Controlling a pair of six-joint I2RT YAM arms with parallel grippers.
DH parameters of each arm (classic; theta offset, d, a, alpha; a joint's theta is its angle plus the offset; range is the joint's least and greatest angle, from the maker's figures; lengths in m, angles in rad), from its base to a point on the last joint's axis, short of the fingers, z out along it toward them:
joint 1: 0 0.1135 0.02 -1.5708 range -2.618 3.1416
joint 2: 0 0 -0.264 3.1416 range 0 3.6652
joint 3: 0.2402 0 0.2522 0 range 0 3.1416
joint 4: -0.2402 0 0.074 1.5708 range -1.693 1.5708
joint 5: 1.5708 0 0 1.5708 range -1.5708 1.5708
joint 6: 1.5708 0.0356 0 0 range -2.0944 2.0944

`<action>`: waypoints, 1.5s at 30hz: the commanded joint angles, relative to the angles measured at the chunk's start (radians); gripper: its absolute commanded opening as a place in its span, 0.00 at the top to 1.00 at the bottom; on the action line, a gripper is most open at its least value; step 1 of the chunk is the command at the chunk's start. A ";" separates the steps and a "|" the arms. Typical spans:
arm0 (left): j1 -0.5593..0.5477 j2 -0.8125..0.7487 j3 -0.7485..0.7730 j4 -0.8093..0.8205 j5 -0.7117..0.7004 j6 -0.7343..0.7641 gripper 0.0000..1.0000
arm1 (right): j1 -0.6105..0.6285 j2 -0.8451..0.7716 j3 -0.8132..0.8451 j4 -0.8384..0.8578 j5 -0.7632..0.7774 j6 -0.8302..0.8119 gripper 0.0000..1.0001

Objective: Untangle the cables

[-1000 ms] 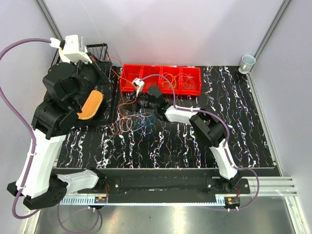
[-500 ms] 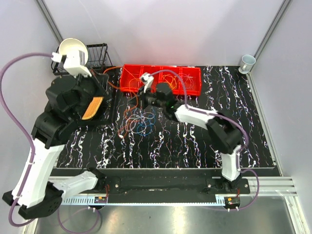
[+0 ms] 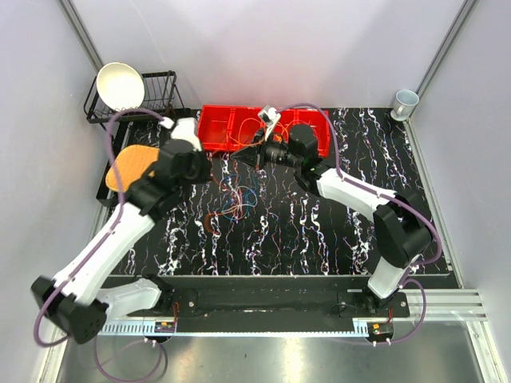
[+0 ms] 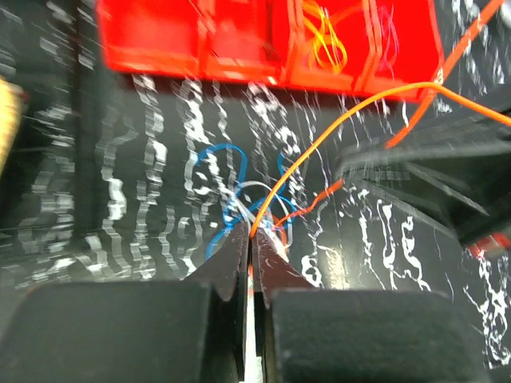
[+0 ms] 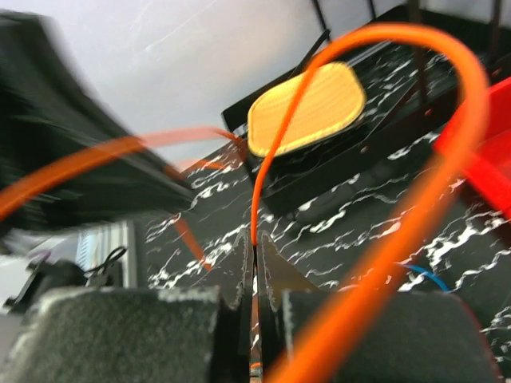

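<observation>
Left arm (image 3: 112,239) has swung way down off the rack corner and in over the middle of the table (image 3: 303,231) since a second ago, and the right arm (image 3: 351,191) has pulled back up toward the red bin (image 3: 209,120), dragging some slack with it. Most of the cables (image 3: 235,199) sit in a loose heap on the table just in front of the bin, between the two arms, and a few coils are already in the bin's compartments. An orange cable (image 4: 343,120) runs up out of that heap, and as far as I can tell it's the same strand at both ends. The left claw (image 4: 249,233) is pinched shut on it right above a blue loop (image 4: 219,163). The right claw (image 5: 255,243) is clamped on orange too, with a big bow of it curling past the camera. So I'd say we're mid-extraction of the orange one. Next move probably needs the left claw brought in toward the right one and opened to let go and regrasp, so the strand slides out of the blue and white loops without hauling the whole heap along, then a drop into a bin slot.
</observation>
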 commanded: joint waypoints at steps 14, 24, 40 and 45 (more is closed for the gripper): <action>0.000 0.204 -0.107 0.423 0.224 -0.063 0.97 | -0.071 0.076 -0.005 0.163 -0.204 0.170 1.00; -0.012 0.089 -0.219 0.441 0.242 -0.086 0.55 | -0.077 0.088 -0.006 0.189 -0.210 0.190 1.00; -0.035 0.058 -0.281 0.464 0.164 -0.008 0.31 | -0.077 0.097 -0.003 0.220 -0.249 0.218 1.00; -0.039 0.119 -0.230 0.472 0.121 0.015 0.32 | -0.079 0.099 -0.002 0.223 -0.255 0.222 1.00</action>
